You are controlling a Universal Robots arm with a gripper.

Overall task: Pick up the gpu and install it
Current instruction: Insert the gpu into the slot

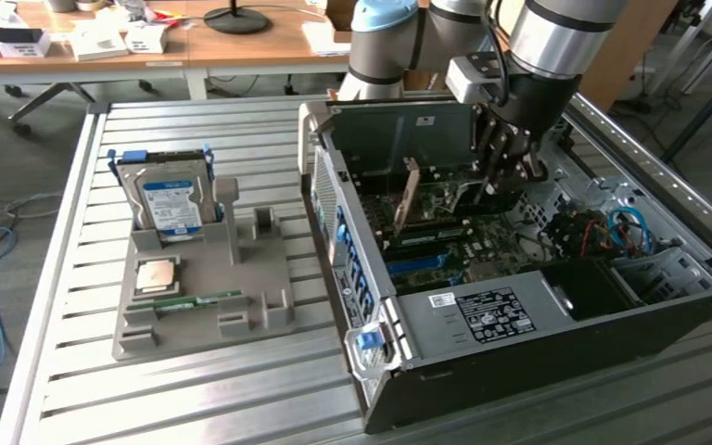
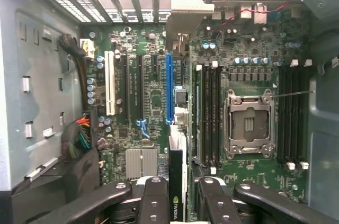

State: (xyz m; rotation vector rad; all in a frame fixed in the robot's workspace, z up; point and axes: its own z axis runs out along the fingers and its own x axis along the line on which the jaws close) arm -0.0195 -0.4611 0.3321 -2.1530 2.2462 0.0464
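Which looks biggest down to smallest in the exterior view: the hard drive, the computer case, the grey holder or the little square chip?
1. computer case
2. grey holder
3. hard drive
4. square chip
No close calls here.

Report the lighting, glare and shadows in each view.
Exterior view: soft even light, pale sheen on the table slats, computer case interior shaded under the arm. Wrist view: glare washes out the rear slot openings; motherboard evenly lit; gpu dark in the gripper.
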